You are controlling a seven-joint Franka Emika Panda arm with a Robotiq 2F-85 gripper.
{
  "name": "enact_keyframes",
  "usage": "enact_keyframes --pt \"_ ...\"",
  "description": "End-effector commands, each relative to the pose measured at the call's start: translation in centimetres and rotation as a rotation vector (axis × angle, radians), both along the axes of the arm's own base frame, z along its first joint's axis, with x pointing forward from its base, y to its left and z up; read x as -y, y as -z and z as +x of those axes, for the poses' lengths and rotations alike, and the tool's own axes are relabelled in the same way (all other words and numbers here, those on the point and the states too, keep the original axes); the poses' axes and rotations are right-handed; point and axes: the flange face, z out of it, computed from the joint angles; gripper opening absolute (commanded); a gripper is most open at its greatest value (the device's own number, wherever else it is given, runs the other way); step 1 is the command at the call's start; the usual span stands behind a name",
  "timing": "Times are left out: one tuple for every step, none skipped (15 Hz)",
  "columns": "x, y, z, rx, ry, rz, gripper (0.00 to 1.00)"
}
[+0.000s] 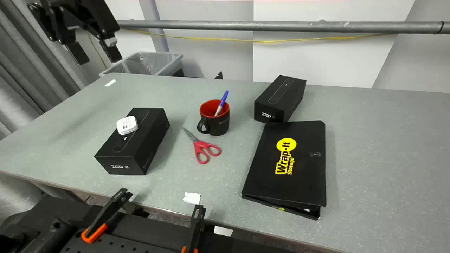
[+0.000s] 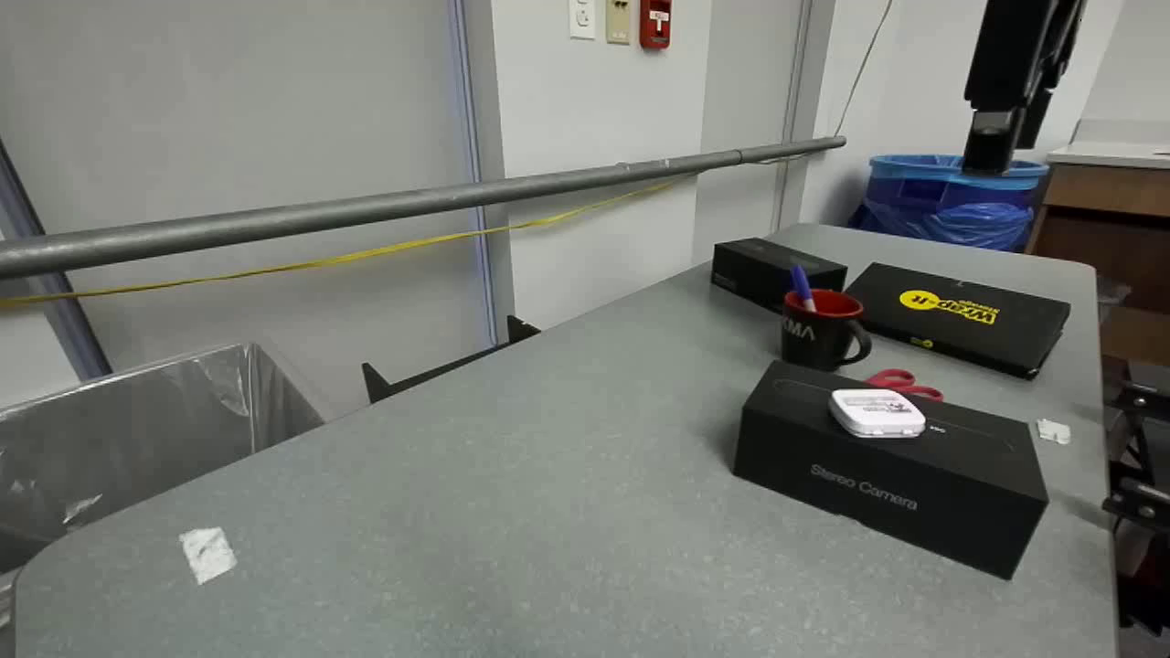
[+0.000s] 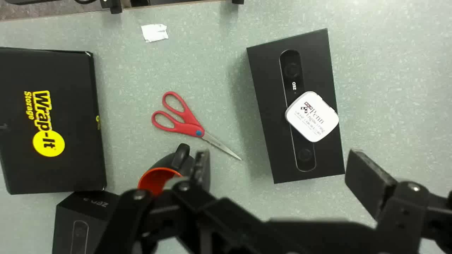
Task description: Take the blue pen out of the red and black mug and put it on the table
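The red and black mug (image 1: 218,125) stands upright on the grey table (image 1: 379,168); it also shows in an exterior view (image 2: 806,345). The blue pen (image 1: 223,99) leans in the mug, its blue end sticking up above the rim; it shows too in an exterior view (image 2: 803,287). My gripper (image 1: 95,53) is open and empty, high above the table and apart from the mug. In the wrist view, the left finger of the gripper (image 3: 282,173) covers part of the mug (image 3: 152,175), and the pen is hidden there.
Red-handled scissors (image 1: 204,147) lie beside the mug. A black box (image 1: 137,140) carries a white tin (image 1: 127,125). Another black box (image 1: 281,98) and a black Wrap-It case (image 1: 299,189) lie on the mug's other side. A pipe (image 1: 281,26) runs behind the table.
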Motion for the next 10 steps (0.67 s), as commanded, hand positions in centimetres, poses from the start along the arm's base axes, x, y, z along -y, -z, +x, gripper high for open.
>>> enact_keyframes --pt "0.0 0.0 0.0 -0.001 0.0 0.0 1.0" --pt "0.0 0.0 0.0 -0.001 0.0 0.0 1.0" --pt "0.0 0.0 0.0 -0.001 0.0 0.0 1.0" --pt "0.0 0.0 0.0 -0.001 0.0 0.0 1.0" --pt "0.0 0.0 0.0 -0.001 0.0 0.0 1.0" --pt "0.0 0.0 0.0 -0.001 0.0 0.0 1.0" --pt "0.0 0.0 0.0 -0.001 0.0 0.0 1.0" --pt "0.4 0.2 0.3 0.008 0.017 -0.014 1.0" --pt "1.1 0.4 0.8 0.028 0.046 -0.021 1.0" --pt "1.9 0.6 1.3 0.034 0.062 -0.024 1.0"
